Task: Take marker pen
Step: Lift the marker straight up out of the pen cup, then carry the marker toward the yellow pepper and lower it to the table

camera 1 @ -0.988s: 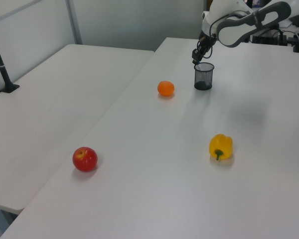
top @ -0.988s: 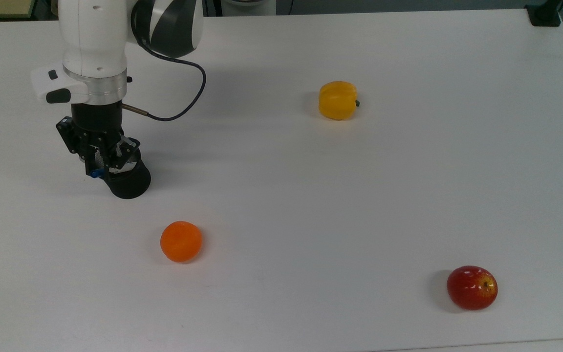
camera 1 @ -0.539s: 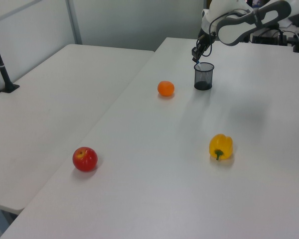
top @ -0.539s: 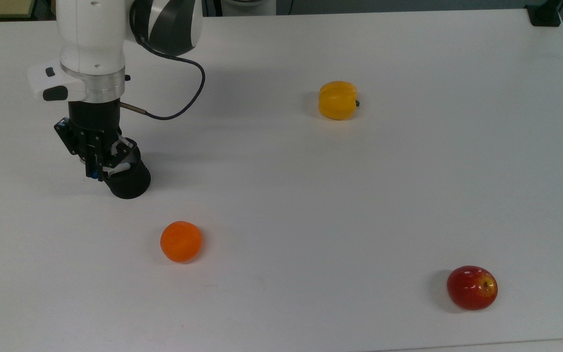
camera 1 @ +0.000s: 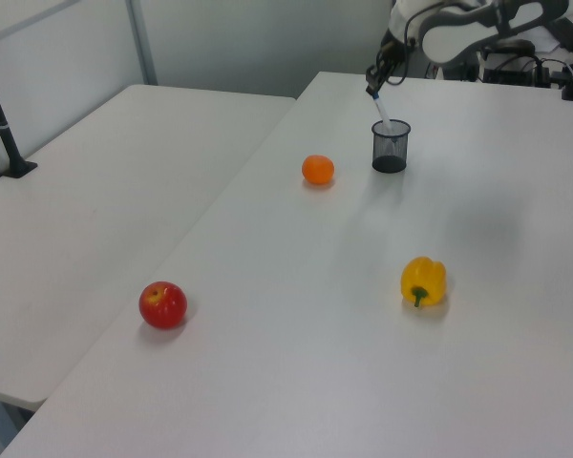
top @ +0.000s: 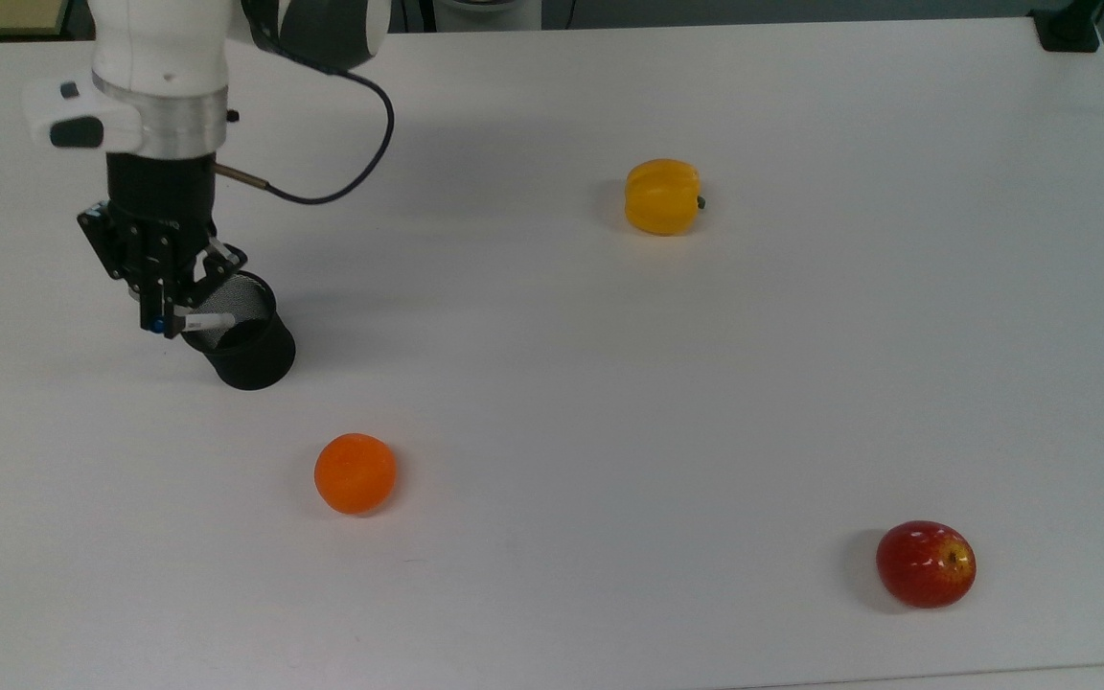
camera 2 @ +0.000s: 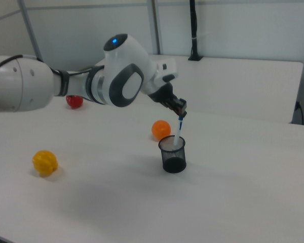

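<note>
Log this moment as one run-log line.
hand: shut on marker pen | pen: lower end in mesh cup, not yet clear | orange, yellow pepper, apple: on table, untouched

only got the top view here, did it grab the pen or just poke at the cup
Observer: It has it. In the right view the gripper is shut on the top end of the marker pen, which hangs almost upright below it.
Operator: is it out of the cup yet
Observer: Not yet. The right view shows the pen's lower end dipping inside the rim of the mesh cup, with most of its length above it.
Operator: cup tipping at all
Observer: No. In the left view the cup stands upright on the table, and the pen slants up from it toward the left view's left.
</note>
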Action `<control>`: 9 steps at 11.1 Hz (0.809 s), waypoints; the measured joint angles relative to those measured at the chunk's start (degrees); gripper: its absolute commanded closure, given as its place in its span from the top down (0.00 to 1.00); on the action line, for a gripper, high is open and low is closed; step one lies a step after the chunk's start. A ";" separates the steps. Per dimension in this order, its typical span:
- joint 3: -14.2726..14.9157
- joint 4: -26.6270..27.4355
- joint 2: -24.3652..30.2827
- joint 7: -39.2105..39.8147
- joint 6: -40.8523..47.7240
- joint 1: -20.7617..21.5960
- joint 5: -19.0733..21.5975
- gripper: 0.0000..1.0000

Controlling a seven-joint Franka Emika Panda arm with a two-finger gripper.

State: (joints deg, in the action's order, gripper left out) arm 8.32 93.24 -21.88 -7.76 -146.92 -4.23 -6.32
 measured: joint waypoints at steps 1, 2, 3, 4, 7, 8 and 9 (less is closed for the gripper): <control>0.00 -0.01 1.66 -0.25 0.02 0.02 0.00 0.13; 0.00 0.01 3.33 -0.29 0.44 0.05 0.00 0.13; 0.00 0.03 4.90 -0.30 0.93 0.09 0.00 0.13; -0.03 0.06 6.21 -0.31 1.25 0.21 0.00 0.14; -0.96 0.11 8.26 -0.73 7.35 1.41 0.00 0.14; -1.69 0.12 8.64 -0.79 10.24 2.61 0.00 0.14; -2.51 0.12 9.06 -0.99 13.96 4.15 0.00 0.14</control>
State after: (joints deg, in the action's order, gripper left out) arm 5.82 93.36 -12.82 -8.75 -132.97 -0.08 -6.32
